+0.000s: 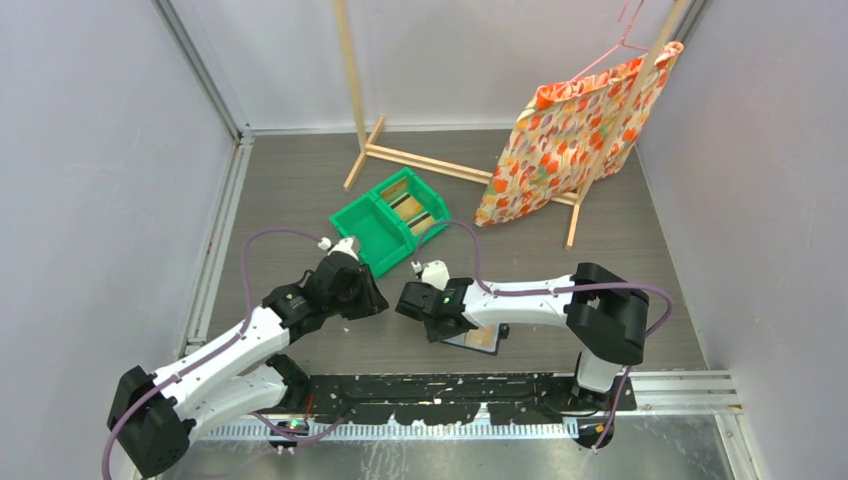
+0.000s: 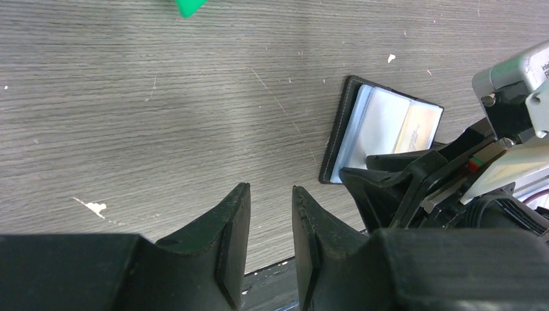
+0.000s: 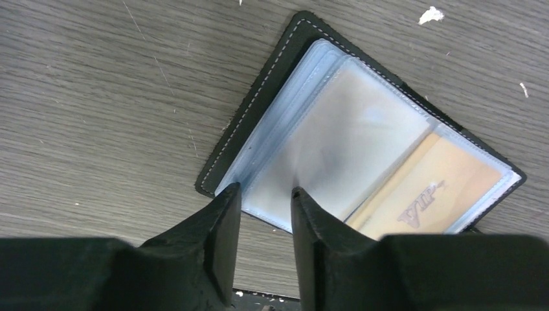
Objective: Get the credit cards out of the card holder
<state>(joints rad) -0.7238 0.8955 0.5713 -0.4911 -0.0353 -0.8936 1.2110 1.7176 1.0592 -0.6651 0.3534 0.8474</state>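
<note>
The grey wood-grain table (image 1: pixel 300 190) takes up the middle of the overhead view, and everything else is easy to place off the green bin (image 1: pixel 372 222) near its middle. Behind the bin and off to its right, a wooden rack (image 1: pixel 420 160) holds an orange flowered cloth (image 1: pixel 570 140).

The left arm (image 1: pixel 230 350) reaches up so its wrist sits right at the bin's near corner. The right arm (image 1: pixel 530 300) comes in from the bin's right and bends back toward the near side.

The bin has two compartments. The right one has flat tan pieces with dark stripes (image 1: pixel 408 203) in it, and they look like cards.

The card holder (image 3: pixel 336 129) lies open and flat on the table, on the near side of the bin and a bit to its right, clear sleeves facing up. One golden-tan credit card (image 3: pixel 427 194) marked VIP sits in a sleeve pocket.

The right gripper (image 3: pixel 265 189) hangs over the holder's near sleeve edge with its fingers a little apart, and it's too close to call whether they touch the plastic. The left gripper (image 2: pixel 270 189) is over bare table with a narrow gap and nothing in it.
</note>
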